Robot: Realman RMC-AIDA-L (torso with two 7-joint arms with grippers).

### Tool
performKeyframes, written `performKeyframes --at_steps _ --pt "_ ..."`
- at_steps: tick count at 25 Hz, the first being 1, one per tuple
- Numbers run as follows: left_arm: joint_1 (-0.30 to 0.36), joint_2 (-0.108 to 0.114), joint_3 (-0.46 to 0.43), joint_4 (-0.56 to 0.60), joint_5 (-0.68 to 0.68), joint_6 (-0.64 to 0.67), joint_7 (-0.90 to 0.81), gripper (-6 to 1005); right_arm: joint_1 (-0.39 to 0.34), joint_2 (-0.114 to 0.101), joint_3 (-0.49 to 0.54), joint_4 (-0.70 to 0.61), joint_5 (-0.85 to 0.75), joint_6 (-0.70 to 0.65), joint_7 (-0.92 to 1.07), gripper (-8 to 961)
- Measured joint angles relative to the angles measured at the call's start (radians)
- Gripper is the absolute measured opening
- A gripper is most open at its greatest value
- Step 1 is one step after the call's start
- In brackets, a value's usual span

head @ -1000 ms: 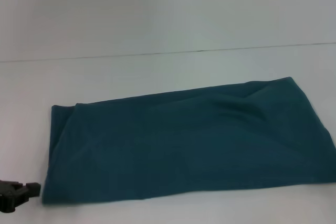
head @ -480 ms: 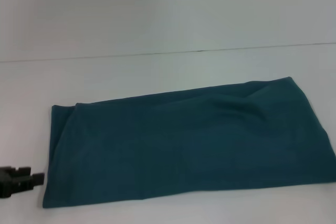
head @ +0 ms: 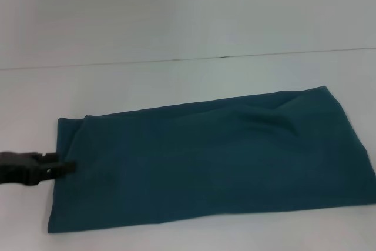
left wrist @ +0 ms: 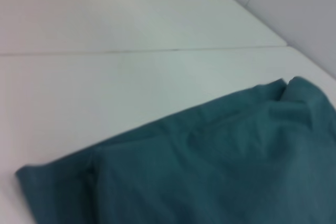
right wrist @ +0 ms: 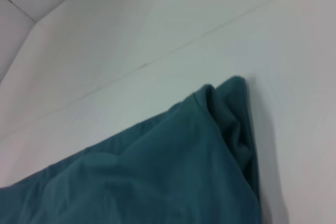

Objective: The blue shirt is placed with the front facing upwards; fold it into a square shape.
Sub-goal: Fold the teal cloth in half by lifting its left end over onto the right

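The blue shirt (head: 211, 160) lies flat on the table as a long folded band running left to right, plain side up, with no print or collar showing. My left gripper (head: 63, 167) comes in low from the left and its tip sits over the shirt's left short edge, about halfway along it. The left wrist view shows that end of the shirt (left wrist: 210, 166), with a folded layer at the corner. In the right wrist view, the shirt (right wrist: 157, 177) ends in a bunched far corner. My right gripper is out of view.
The shirt rests on a white table (head: 176, 80); a thin seam line (head: 223, 57) runs across it beyond the shirt. A pale wall rises behind the table. The shirt's right end reaches the head view's right border.
My left gripper has risen from beside the shirt's near-left corner and moved right, onto the middle of the left edge. The shirt has not moved.
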Motion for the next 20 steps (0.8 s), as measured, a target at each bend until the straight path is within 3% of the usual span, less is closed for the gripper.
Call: performKeyframes --at_steps 9,15,20 --pt "-0.062 -0.006 0.015 -0.076 -0.030 -0.130 -0.021 608 0.064 0.020 -0.002 0.012 0.001 0.039 -0.042 400" --pt "-0.064 -0.011 0.072 -0.132 -0.024 -0.275 -0.055 849 0.077 0.039 0.002 0.013 0.068 0.066 -0.058 525" --pt "-0.057 -0.017 0.119 -0.145 -0.021 -0.352 -0.070 892 0.078 0.066 0.001 0.015 0.116 0.089 -0.071 754"
